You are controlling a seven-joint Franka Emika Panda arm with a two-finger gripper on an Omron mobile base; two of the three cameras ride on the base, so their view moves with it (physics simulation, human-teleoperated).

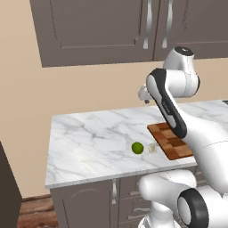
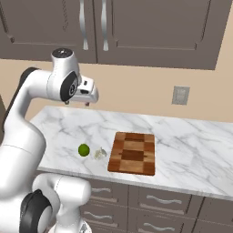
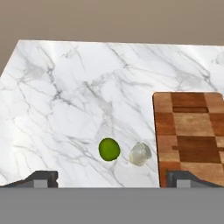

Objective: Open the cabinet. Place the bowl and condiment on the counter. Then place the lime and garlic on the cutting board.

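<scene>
Above the counter (image 2: 191, 145) at upper left of right base view, arm bent, gripper (image 2: 77, 103) raised, jaws wide, empty, lime (image 3: 109, 149) beside garlic (image 3: 140, 154), board (image 2: 133, 153) long axis running away from the counter's front edge, cabinet (image 1: 102, 26) shut.

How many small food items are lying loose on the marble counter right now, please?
2. The lime lies on the counter left of the cutting board; the garlic lies between the lime and the board's edge. Neither is on the board yet.

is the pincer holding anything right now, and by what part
Nothing is held. The pincer is open above the counter; the lime and garlic lie free below it.
</scene>
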